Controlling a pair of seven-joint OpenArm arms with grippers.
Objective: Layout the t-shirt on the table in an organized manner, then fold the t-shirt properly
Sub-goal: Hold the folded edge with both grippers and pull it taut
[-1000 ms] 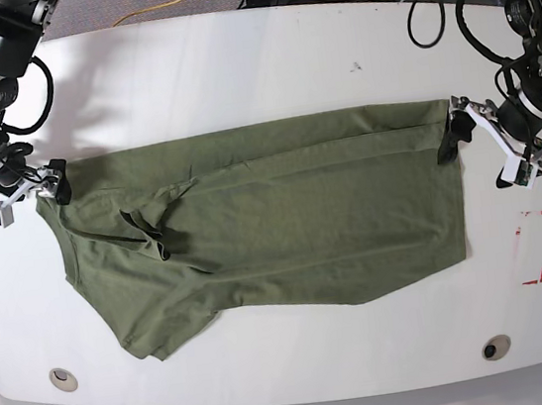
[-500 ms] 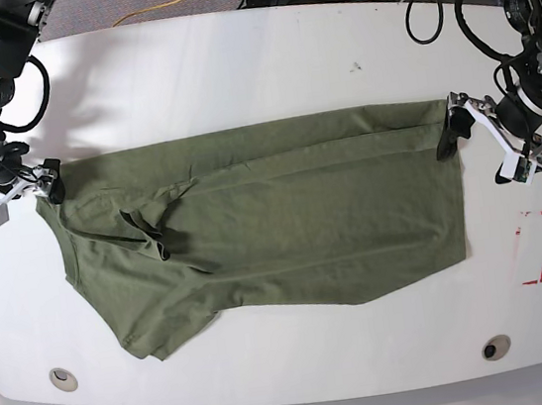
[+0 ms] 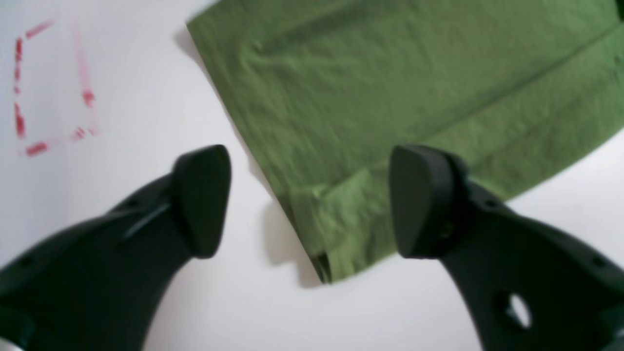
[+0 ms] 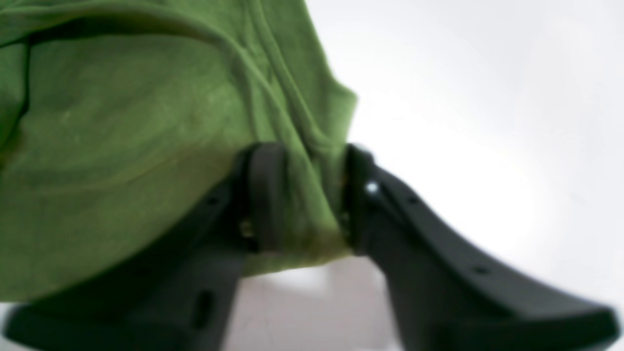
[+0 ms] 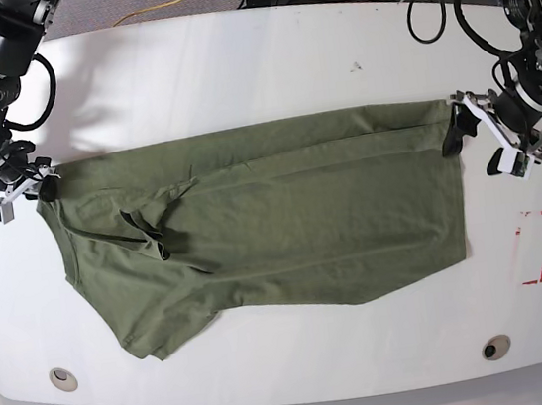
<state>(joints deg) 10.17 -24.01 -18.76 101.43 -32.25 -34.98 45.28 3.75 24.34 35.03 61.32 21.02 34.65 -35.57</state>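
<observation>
Your right gripper [image 4: 304, 195] pinches the t-shirt [image 5: 274, 222] at one corner. Your left gripper [image 3: 309, 200] stands wide, straddling the opposite hem corner. The shirt lies spread across the table [image 5: 232, 58].

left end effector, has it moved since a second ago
Yes. In the base view the left end effector has shifted up, away from the red dashed mark, and its jaws straddle the t-shirt corner on the table.

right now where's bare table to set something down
Free: the wide strip of table behind the t-shirt, and the front strip between the two round holes. Crowded: both shirt ends, with the left gripper and right gripper.
</observation>
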